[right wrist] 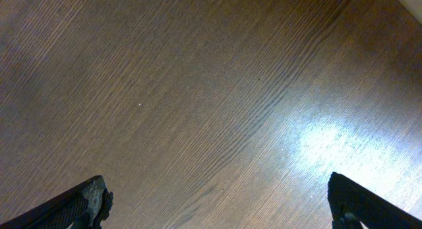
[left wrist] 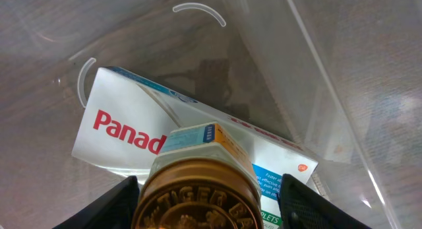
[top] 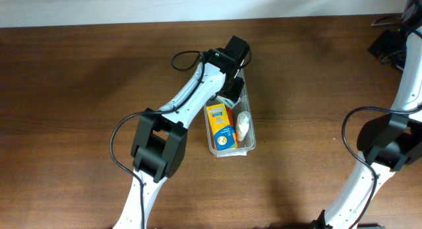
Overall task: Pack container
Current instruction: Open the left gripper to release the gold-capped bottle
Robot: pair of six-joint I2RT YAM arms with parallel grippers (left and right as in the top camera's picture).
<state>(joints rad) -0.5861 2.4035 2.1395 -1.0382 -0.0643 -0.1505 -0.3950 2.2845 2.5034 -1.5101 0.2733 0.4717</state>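
Observation:
The container (top: 249,138), a long clear plastic bin, lies mid-table. It holds an orange box (top: 221,125) and a white bottle (top: 243,125). My left gripper (top: 230,92) reaches into its far end. In the left wrist view a gold-lidded Tiger Balm jar (left wrist: 198,196) sits between the fingers of the left gripper (left wrist: 208,206), on a white Panadol box (left wrist: 125,133) inside the container's clear wall (left wrist: 316,64). A gap shows between the jar and the right finger (left wrist: 306,202), so the jaws stand open. My right gripper (right wrist: 221,202) hangs open over bare wood.
The right arm (top: 389,136) stands at the table's right edge. Dark cables and gear (top: 392,37) sit at the back right corner. The brown wooden table (top: 79,90) stretches out on all sides of the bin.

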